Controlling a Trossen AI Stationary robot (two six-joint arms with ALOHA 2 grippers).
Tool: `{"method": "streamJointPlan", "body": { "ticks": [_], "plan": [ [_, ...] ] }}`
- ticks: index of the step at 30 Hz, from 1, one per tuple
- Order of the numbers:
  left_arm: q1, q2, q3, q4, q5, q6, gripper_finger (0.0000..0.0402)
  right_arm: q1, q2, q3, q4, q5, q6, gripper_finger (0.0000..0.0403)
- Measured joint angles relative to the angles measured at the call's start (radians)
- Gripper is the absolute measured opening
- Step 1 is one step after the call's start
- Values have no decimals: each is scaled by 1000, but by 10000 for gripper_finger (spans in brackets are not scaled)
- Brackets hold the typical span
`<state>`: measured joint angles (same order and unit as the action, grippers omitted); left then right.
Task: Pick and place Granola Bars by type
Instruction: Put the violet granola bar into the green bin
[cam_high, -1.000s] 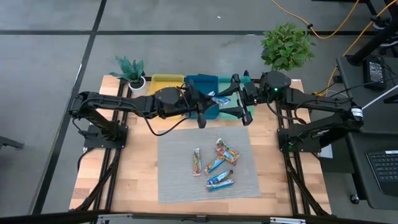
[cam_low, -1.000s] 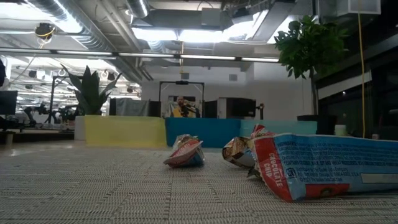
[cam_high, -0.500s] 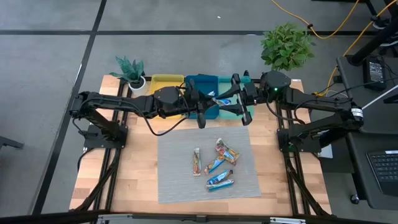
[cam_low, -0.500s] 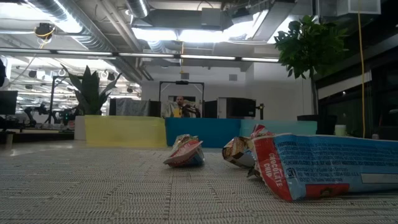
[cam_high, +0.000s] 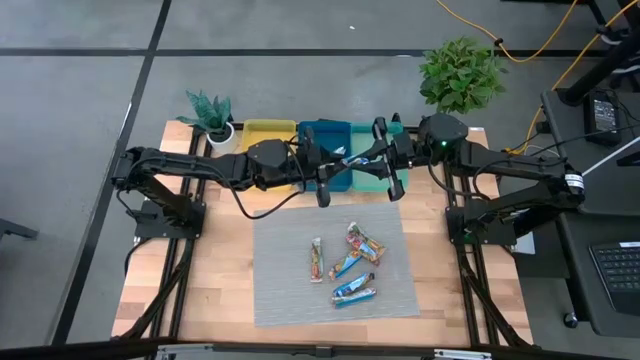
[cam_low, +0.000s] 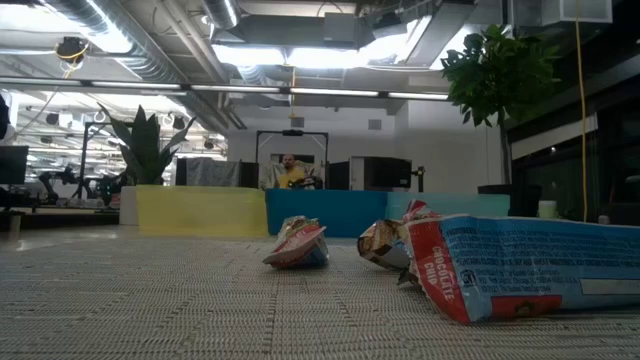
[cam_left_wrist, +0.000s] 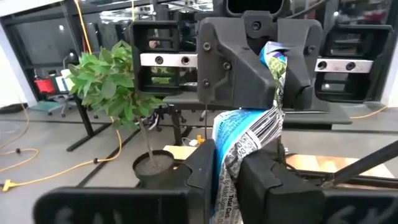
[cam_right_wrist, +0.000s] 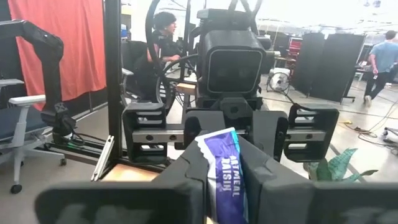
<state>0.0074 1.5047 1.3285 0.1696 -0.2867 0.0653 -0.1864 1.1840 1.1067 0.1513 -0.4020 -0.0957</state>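
A blue-wrapped granola bar hangs above the trays at the table's far side. Both grippers are shut on it. My left gripper has one end and my right gripper has the other, and they face each other. The left wrist view shows the bar running from my left gripper to the right one beyond. Several more bars lie on a grey mat; the low view shows them close up. My left gripper pinches the blue bar's near end between its two fingers. They come in level from the table's left, along the bar. The bar is lifted clear above the trays. My right gripper pinches the bar's opposite end between its two fingers. They come in level from the table's right. The wrapper stands on edge between them, clear of the trays.
A yellow tray, a blue tray and a teal tray stand in a row along the far edge. Potted plants stand at the far left and far right. People show in the room beyond.
My right gripper's fingers stood wide apart around the bar's end and have shut on it. My left gripper has kept its hold, and the bar has stayed in place above the trays.
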Motion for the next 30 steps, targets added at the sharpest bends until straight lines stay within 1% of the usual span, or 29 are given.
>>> {"method": "streamJointPlan", "body": {
  "ticks": [3,7,13,15,17,21,25,27,30],
  "plan": [
    [-5,0,0,0,16,-3,69,0,-7,0,-2,23,-19,53],
    [-26,-2,0,-34,70,-51,107,-16,-40,0,-26,44,-66,42],
    [-62,-4,3,-144,75,-145,158,-78,-122,-2,-146,64,-70,43],
    [-77,-2,0,-170,85,-171,169,-99,-155,0,-187,93,-72,48],
    [-90,0,0,-174,89,-183,177,-117,-180,1,-234,113,-75,45],
    [-99,-1,0,-174,74,-189,182,-151,-227,0,-305,115,-91,38],
    [-103,-1,0,-174,72,-219,180,-171,-271,0,-394,190,-116,38],
    [-103,-1,0,-173,71,-227,180,-176,-283,0,-430,210,-120,43],
    [-102,-1,0,-173,68,-228,182,-184,-294,0,-461,212,-120,45]
  ]
}}
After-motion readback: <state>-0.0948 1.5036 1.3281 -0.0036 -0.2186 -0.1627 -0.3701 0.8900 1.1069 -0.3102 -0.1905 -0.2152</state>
